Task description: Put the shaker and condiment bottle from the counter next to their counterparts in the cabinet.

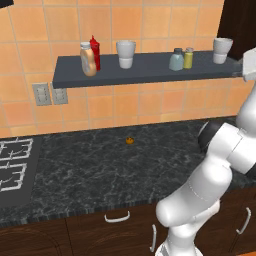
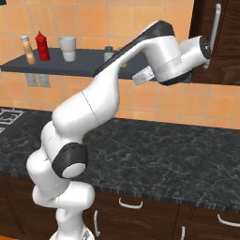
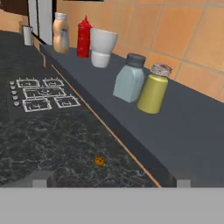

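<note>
The yellow-green shaker (image 1: 188,58) (image 3: 153,89) stands upright on the slate-grey shelf (image 1: 150,70) (image 3: 188,131), close beside the pale grey-blue shaker (image 1: 176,60) (image 3: 129,78). At the shelf's left end the tan-orange condiment bottle (image 1: 88,60) (image 2: 29,50) (image 3: 61,33) stands next to the red squeeze bottle (image 1: 94,52) (image 2: 42,46) (image 3: 84,37). My gripper (image 3: 111,181) is open with nothing between its widely spread tips. It hovers at the shelf's right end, a short way back from the yellow-green shaker and apart from it. The black marbled counter (image 1: 125,165) lies below.
One white cup (image 1: 126,54) (image 3: 103,46) stands mid-shelf and another (image 1: 221,50) at the right end. A small orange object (image 1: 130,141) (image 3: 99,161) lies on the counter. The stove (image 1: 12,165) is at the left. A dark tall cabinet (image 2: 220,42) borders the shelf's right end.
</note>
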Robot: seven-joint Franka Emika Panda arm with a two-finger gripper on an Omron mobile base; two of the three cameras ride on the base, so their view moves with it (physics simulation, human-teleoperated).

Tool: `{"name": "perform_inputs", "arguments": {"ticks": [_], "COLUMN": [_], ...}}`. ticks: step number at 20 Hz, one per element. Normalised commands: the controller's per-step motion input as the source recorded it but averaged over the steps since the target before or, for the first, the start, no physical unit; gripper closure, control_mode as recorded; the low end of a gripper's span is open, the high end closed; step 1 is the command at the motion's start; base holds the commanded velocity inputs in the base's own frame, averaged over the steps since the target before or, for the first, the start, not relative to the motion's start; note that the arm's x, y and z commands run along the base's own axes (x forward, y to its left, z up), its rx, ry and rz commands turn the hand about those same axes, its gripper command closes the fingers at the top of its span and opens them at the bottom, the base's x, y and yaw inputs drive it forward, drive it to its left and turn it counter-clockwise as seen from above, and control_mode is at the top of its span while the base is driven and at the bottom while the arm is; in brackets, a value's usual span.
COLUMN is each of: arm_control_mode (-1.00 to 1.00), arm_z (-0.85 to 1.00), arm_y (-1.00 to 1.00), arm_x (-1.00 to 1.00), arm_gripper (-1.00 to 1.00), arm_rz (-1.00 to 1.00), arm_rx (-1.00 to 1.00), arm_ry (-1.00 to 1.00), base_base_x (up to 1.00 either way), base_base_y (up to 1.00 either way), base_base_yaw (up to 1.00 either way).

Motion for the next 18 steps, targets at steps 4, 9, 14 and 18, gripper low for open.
{"name": "perform_inputs", "arguments": {"ticks": [4,9,14,18], "arm_control_mode": [-1.00,-1.00,-1.00,-1.00], "arm_z": [-0.01,-0.01,0.00,-0.05], "arm_y": [-0.17,-0.04,0.00,0.19], "arm_x": [-0.97,-1.00,-0.83,-0.33], "arm_gripper": [-1.00,-1.00,-1.00,-1.00], "arm_rz": [-0.04,-0.21,-0.02,-0.06], "arm_rx": [0.00,0.00,0.00,0.00], "arm_ry": [-0.30,-0.51,-0.36,-0.19], "base_base_x": [0.00,0.00,0.00,0.00], "base_base_y": [0.00,0.00,0.00,0.00], "base_base_yaw": [0.00,0.00,0.00,0.00]}}
